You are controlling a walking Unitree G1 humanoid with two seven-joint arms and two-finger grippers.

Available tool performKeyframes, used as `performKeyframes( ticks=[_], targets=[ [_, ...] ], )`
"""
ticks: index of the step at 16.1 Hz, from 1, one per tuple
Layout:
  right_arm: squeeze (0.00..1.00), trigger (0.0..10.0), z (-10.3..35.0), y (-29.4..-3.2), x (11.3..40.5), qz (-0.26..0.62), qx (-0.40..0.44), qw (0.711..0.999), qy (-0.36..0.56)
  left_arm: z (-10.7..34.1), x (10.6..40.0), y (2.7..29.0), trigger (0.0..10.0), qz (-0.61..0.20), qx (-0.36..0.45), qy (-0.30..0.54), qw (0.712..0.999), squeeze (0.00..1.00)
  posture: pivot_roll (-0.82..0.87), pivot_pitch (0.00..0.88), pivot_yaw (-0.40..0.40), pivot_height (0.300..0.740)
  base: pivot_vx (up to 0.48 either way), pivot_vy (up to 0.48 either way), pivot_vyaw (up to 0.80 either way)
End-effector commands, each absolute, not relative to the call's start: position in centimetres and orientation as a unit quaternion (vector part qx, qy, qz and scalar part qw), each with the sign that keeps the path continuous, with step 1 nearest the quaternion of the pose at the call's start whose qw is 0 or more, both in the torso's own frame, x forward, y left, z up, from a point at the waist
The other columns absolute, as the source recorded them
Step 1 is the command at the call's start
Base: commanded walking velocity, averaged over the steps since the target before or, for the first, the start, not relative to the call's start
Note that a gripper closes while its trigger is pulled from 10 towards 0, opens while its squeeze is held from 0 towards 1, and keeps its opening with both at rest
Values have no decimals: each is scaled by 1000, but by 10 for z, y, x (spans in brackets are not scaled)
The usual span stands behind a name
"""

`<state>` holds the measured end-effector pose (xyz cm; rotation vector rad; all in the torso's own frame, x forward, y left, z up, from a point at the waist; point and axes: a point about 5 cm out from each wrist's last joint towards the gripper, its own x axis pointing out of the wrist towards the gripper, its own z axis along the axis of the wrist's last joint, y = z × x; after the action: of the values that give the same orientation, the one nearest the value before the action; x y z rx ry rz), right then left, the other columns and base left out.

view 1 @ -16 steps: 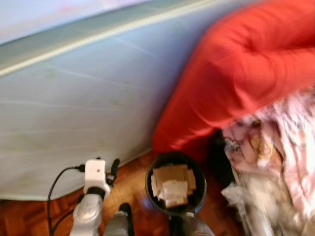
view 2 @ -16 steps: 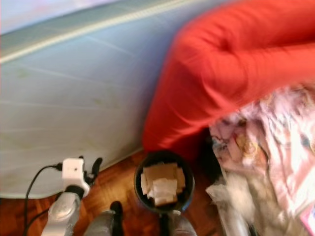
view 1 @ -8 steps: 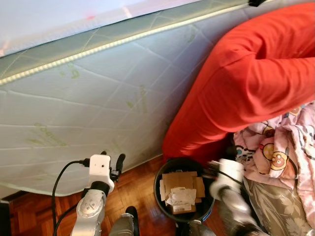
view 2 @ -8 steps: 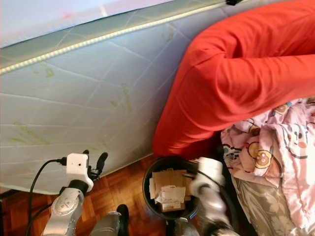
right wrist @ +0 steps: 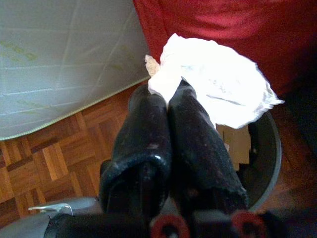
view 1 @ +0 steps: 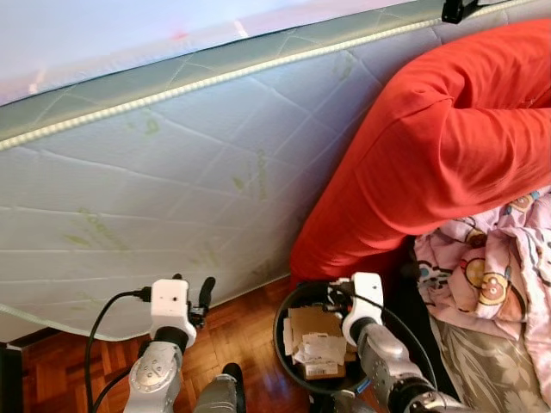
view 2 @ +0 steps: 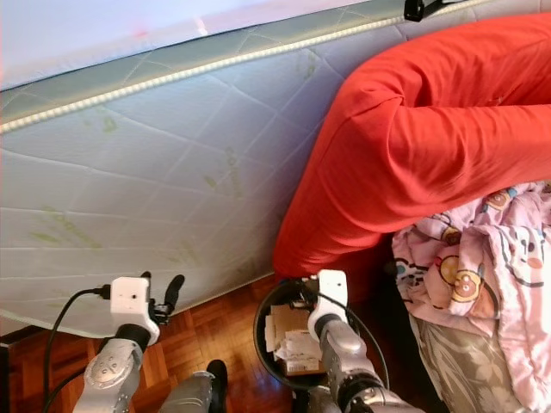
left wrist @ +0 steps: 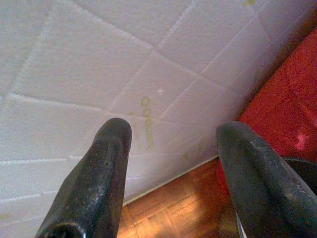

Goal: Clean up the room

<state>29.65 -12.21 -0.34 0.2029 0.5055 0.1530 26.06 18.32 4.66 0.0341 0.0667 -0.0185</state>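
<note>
Right wrist view: right gripper [right wrist: 168, 96] pinches white paper [right wrist: 213, 82] above bin rim [right wrist: 270, 148]; left gripper [left wrist: 171, 144] spread wide beside mattress [left wrist: 99, 59].

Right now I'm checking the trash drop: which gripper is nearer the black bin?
Right. The right gripper, pinching crumpled white paper, is over the black bin; the left gripper is off to the bin's left, by the mattress.

The right pincer [right wrist: 168, 96] pinches crumpled white paper [right wrist: 218, 84] over the black bin [right wrist: 265, 158].
</note>
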Motion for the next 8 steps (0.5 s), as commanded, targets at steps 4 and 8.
performKeyframes(
  ticks=[4,8],
  targets=[
    [0,10000,-6,-119,295,86,65,960,260,42,259,184,10000,2,9,50,999,0,198,348,-42,735,0,0,0],
    [0,10000,-6,-126,294,79,84,961,250,42,262,183,10000,2,5,54,999,0,184,344,-43,705,0,0,0]
  ],
)
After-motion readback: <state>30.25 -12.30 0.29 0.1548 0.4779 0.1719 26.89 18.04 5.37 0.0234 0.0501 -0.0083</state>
